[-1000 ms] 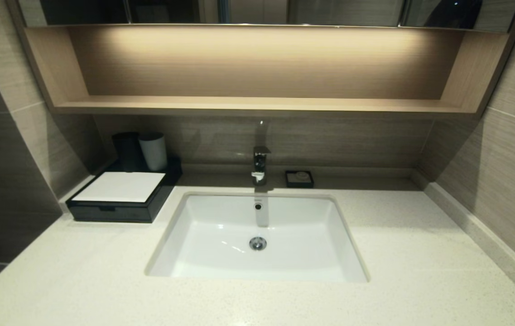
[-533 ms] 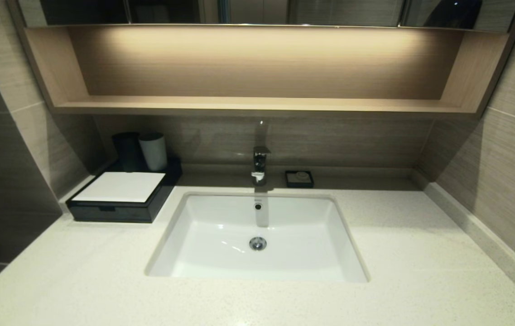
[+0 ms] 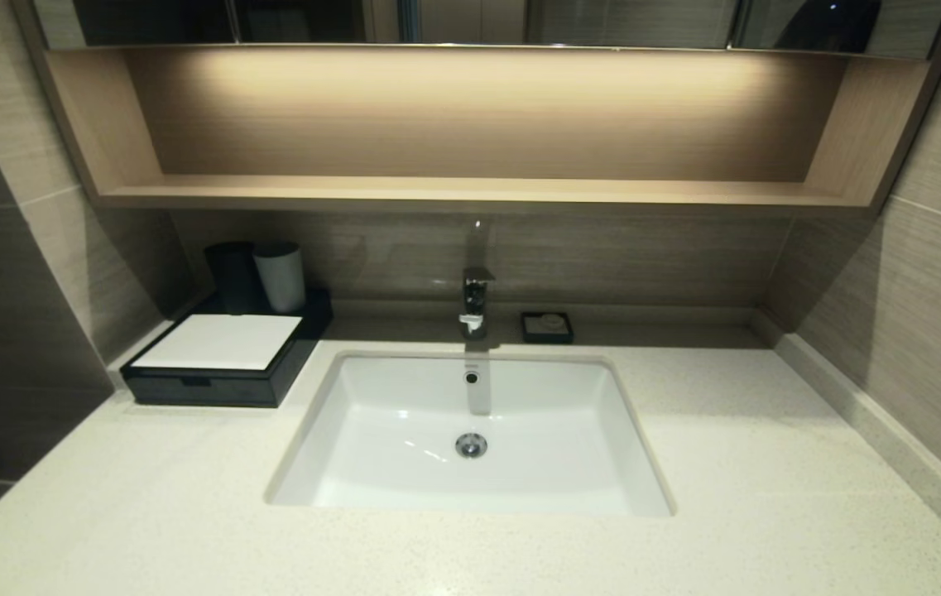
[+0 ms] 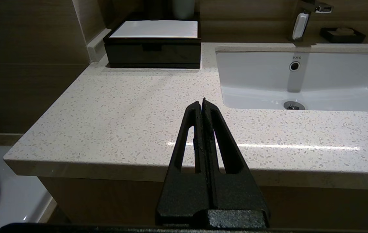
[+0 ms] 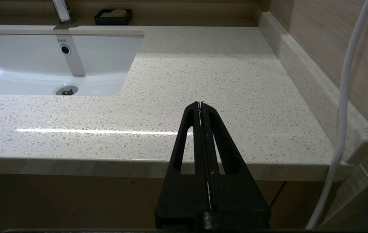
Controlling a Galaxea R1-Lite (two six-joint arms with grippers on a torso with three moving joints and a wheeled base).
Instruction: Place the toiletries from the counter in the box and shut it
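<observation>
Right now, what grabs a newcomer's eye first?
The white sink basin set in the middle of the speckled counter. Next, the black box with its white top panel, drawer shut, at the back left corner. Both grippers, left gripper and right gripper, are shut and empty at the front edge.

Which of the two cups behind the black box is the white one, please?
The white cup is the one nearer the tap; the dark cup beside it stands closer to the wall, both behind the box.

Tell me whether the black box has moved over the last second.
No. In the head view the box sits at the same spot left of the sink, its drawer shut.
</observation>
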